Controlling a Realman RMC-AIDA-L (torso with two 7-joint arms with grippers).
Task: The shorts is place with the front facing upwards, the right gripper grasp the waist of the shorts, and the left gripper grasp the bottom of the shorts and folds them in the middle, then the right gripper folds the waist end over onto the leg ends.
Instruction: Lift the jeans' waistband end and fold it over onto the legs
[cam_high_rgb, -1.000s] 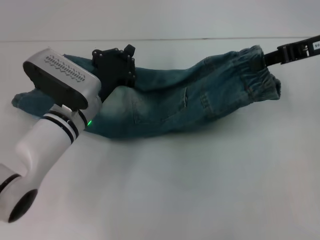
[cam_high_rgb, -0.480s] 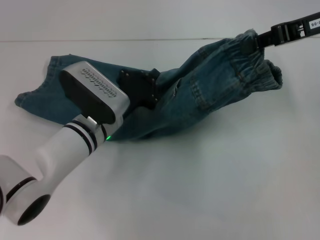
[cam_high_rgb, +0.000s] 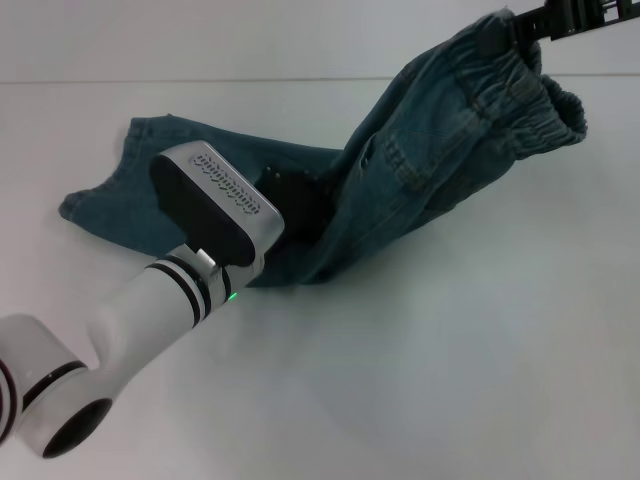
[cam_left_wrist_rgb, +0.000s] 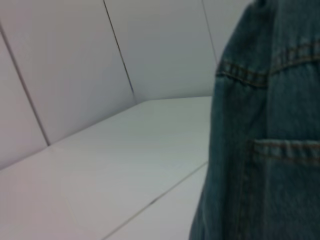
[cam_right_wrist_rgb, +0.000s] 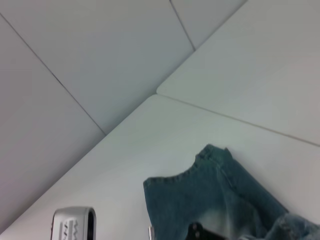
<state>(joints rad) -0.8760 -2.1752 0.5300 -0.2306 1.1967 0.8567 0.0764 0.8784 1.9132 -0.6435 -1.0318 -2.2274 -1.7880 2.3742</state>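
Observation:
The blue-green denim shorts (cam_high_rgb: 420, 170) lie folded lengthwise. Their leg ends (cam_high_rgb: 120, 195) rest flat on the table at the left. The gathered waist (cam_high_rgb: 535, 95) hangs raised at the upper right, with my right gripper (cam_high_rgb: 497, 35) shut on its top edge. My left gripper (cam_high_rgb: 298, 200) sits low against the middle of the shorts, its black body showing beyond its silver wrist (cam_high_rgb: 215, 200). The left wrist view is filled on one side by pocket stitching of the shorts (cam_left_wrist_rgb: 270, 150). In the right wrist view, the leg part of the shorts (cam_right_wrist_rgb: 200, 195) lies below on the table.
A white table (cam_high_rgb: 450, 350) carries the shorts, with a seam line (cam_high_rgb: 250, 80) along its back and pale wall panels behind. My white left arm (cam_high_rgb: 130, 330) crosses the front left of the table.
My right gripper has lifted the waist higher off the table. My left arm has moved right and nearer to me. The leg ends have slid a little to the right.

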